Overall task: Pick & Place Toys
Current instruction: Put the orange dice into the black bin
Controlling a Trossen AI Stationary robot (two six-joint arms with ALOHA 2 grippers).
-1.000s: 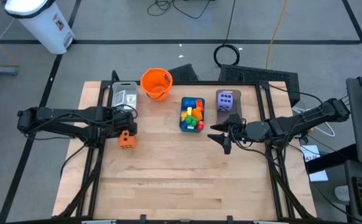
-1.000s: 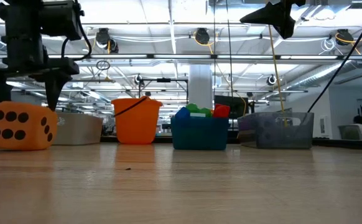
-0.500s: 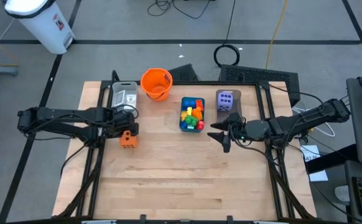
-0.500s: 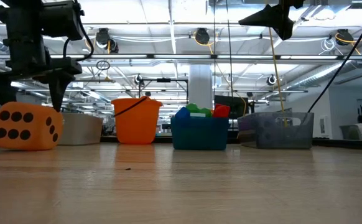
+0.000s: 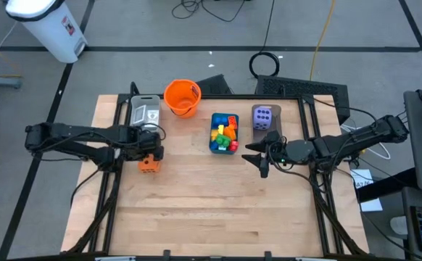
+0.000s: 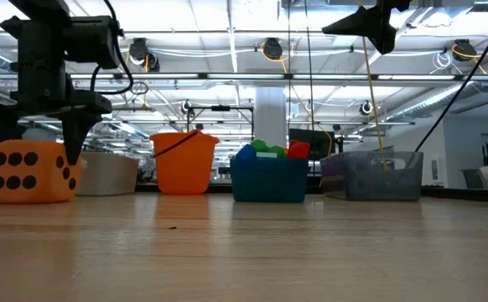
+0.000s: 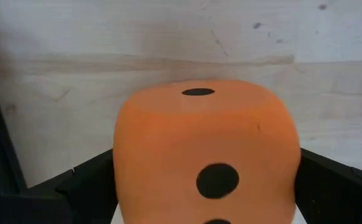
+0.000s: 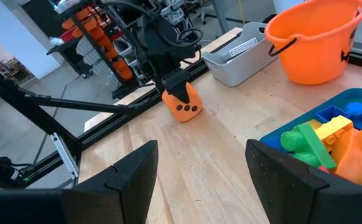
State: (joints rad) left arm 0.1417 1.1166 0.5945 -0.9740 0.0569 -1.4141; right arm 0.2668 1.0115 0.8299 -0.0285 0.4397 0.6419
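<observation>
Big open workshop with ceiling lights in the background, and on the wooden table the left claw is hanging spread wide right over the orange die, one finger down either side of it, not squeezing yet. Moving right, the orange bucket, the blue bin of bricks and the purple die in its grey tray are sitting along the back, while the right claw is waiting part open and empty near them. My worry is the die squirting out or rolling if the fingers are closing off-centre on those rounded corners.
</observation>
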